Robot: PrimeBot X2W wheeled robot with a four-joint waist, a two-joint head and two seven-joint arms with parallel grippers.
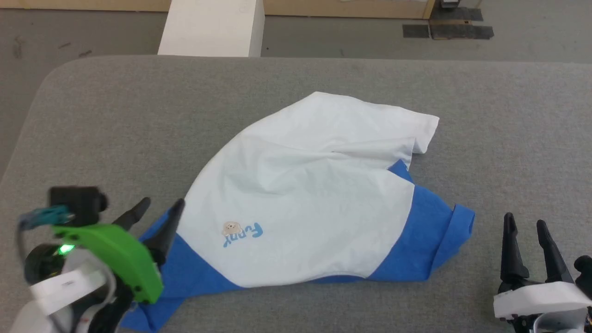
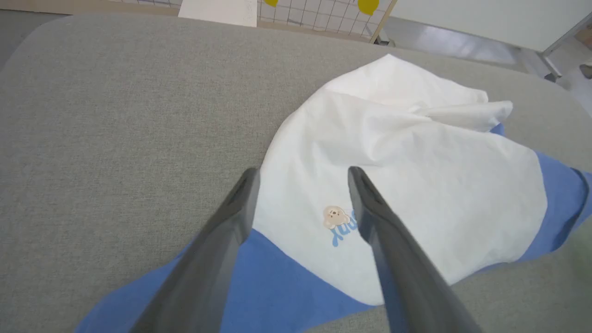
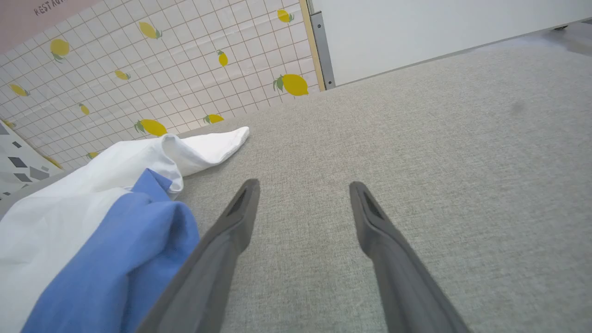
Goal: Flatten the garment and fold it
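The garment (image 1: 305, 194) lies crumpled on the grey table (image 1: 138, 115), white body up, blue sleeves along its near and right edges. Small blue lettering with a cartoon mark (image 1: 240, 232) shows on the chest. My left gripper (image 1: 161, 206) is open at the garment's near-left edge, above the blue sleeve (image 2: 277, 286), with nothing between its fingers. In the left wrist view the garment (image 2: 416, 166) spreads ahead of the open left gripper (image 2: 303, 173). My right gripper (image 1: 525, 224) is open over bare table, right of the folded blue sleeve (image 3: 125, 245). The right gripper (image 3: 303, 185) holds nothing.
The padded table has a rounded far-left corner and grey floor (image 1: 323, 37) beyond it. A white block (image 1: 212, 27) stands on the floor behind the table. A lemon-patterned tiled wall (image 3: 162, 69) shows in the right wrist view.
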